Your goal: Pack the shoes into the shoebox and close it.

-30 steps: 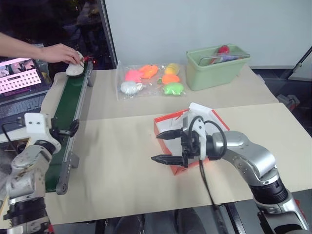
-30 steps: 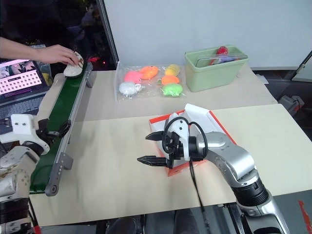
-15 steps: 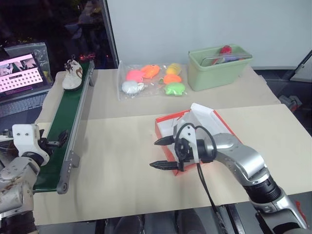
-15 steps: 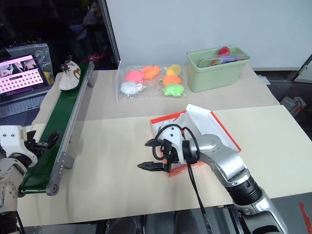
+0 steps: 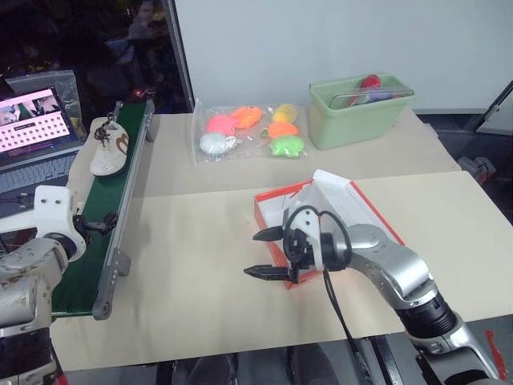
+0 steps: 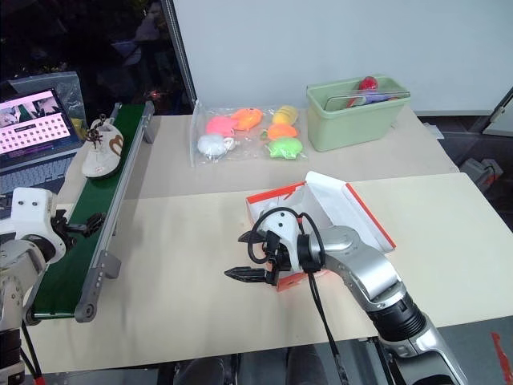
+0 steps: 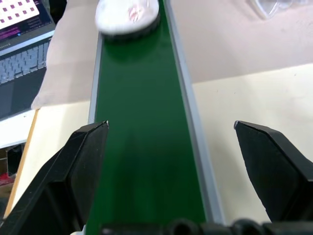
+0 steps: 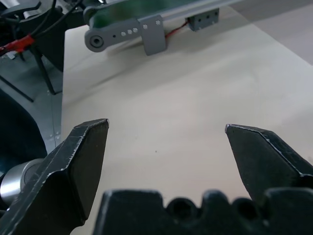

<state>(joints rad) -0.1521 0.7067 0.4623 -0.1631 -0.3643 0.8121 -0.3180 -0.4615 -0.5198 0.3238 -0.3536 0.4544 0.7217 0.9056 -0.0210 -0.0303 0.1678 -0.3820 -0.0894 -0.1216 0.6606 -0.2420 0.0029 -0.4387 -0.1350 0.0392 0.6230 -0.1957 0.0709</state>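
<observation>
An off-white sneaker (image 5: 105, 149) with a brown curly mark and dark laces lay on its sole on the green conveyor belt (image 5: 96, 233), toward the belt's far end and beside a laptop (image 5: 32, 128), as the robot's two arms waited over the pale table (image 5: 192, 281). The left gripper (image 7: 171, 161) hung low over the near stretch of the belt, its black fingers (image 7: 78, 166) spread wide, one over each side of the green strip, gripping nothing and well short of the shoe. The right gripper (image 5: 268, 253) pointed toward the robot's left just in front of the orange-red shoebox (image 5: 272, 210), its fingers also fully parted above bare tabletop, with nothing between them. The shoebox stood open near the table's middle, white inside, its hinged lid (image 5: 361, 212) laid back on the side away from the belt; the arm hid much of its interior. Farther back, a clear bag of bright soft toys (image 5: 248, 132) lay beside a pale green bin (image 5: 357, 112).
</observation>
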